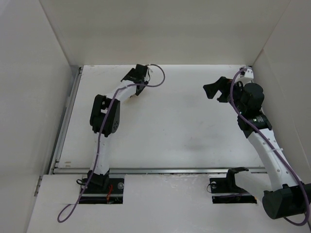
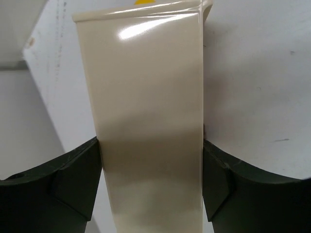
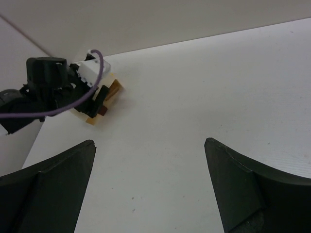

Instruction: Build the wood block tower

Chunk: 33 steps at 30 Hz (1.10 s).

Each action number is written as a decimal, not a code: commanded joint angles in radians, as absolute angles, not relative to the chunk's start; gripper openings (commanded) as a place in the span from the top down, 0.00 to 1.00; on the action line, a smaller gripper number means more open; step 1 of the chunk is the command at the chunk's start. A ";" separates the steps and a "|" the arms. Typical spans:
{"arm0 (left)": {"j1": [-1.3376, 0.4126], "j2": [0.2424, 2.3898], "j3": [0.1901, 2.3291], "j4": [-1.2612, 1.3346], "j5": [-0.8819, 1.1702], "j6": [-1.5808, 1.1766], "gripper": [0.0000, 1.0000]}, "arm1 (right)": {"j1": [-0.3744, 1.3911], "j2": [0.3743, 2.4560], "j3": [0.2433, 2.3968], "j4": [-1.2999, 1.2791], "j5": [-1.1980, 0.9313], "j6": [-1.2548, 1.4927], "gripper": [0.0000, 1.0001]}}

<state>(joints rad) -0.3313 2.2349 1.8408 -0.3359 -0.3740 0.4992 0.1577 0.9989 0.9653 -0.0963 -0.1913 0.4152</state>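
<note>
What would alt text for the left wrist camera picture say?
A glossy cream oblong block fills the middle, clamped on both sides by the dark fingers of the left gripper. White table lies behind, and a yellow sliver shows at its top.

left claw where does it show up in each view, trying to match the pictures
top external: left claw at the back of the table, left of centre, near the rear wall.
left wrist: left claw fills the bottom corners, closed on a pale block.
right wrist: left claw small, upper left.
shared landmark: purple cable looping off its wrist, in the top external and right wrist views only.
</note>
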 commanded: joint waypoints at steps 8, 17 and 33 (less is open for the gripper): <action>-0.465 2.155 1.640 0.156 -0.836 0.796 1.00 | 0.164 0.959 0.948 -0.044 -0.176 0.425 0.00; -0.424 2.155 1.791 -0.163 -0.628 0.560 1.00 | 0.164 0.940 0.937 -0.044 -0.176 0.425 0.00; 0.072 2.259 1.968 -0.557 0.556 0.137 1.00 | 0.184 0.983 0.937 -0.044 -0.225 0.465 0.00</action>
